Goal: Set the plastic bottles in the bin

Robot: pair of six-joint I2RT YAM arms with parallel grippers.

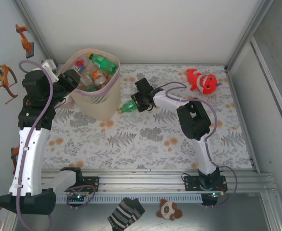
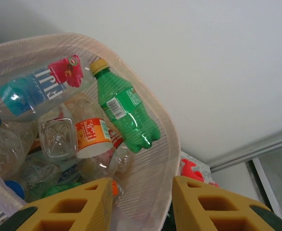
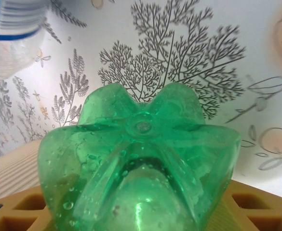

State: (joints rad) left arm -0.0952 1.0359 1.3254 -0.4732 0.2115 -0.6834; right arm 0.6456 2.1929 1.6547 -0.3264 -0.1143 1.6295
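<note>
So the floral worktop (image 1: 145, 144) takes up most of the space, and the big pale pink bin (image 1: 101, 105) stands at its far left, already stuffed with bottles (image 2: 126, 113): clear, green, one with an orange label. The left hand (image 1: 70, 79) is at the bin's left rim, its yellow fingers (image 2: 68, 207) partly open above it. The right hand (image 1: 138, 102) is clamped on the base end of a green bottle (image 1: 129, 107), which lies sideways just beside the bin's right wall with its cap pointing at the bin. A red plush toy (image 1: 202, 80) sits far right.
</note>
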